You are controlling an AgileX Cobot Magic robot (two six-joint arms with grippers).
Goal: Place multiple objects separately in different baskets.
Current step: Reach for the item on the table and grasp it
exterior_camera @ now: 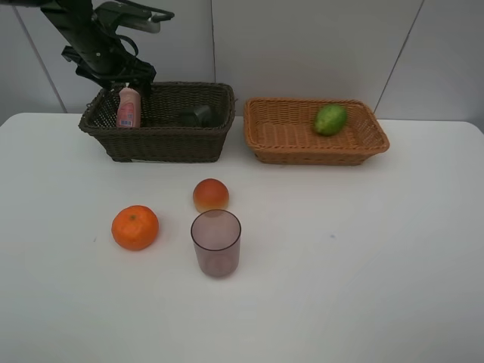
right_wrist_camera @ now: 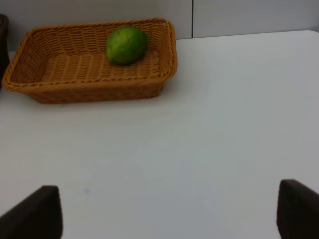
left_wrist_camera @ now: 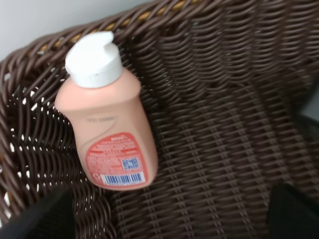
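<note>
High view: the dark brown basket [exterior_camera: 159,144] holds the pink bottle [exterior_camera: 129,107] upright at its left end. The grey pump bottle [exterior_camera: 198,116], apparently lying down, is nearer its middle. The light basket [exterior_camera: 302,147] sits just right of it, with the green fruit [exterior_camera: 330,119] inside. In front of the dark brown basket, on the table [exterior_camera: 363,265], stand the peach-like fruit [exterior_camera: 211,195], the orange [exterior_camera: 135,227] and the cup [exterior_camera: 216,242].

Left wrist view: the left gripper [left_wrist_camera: 169,219] is spread wide over the dark brown basket, and the pink bottle leans free on the wall.

Right wrist view: the right gripper [right_wrist_camera: 164,214] is spread wide over the table, empty, well apart from the dark brown basket.
</note>
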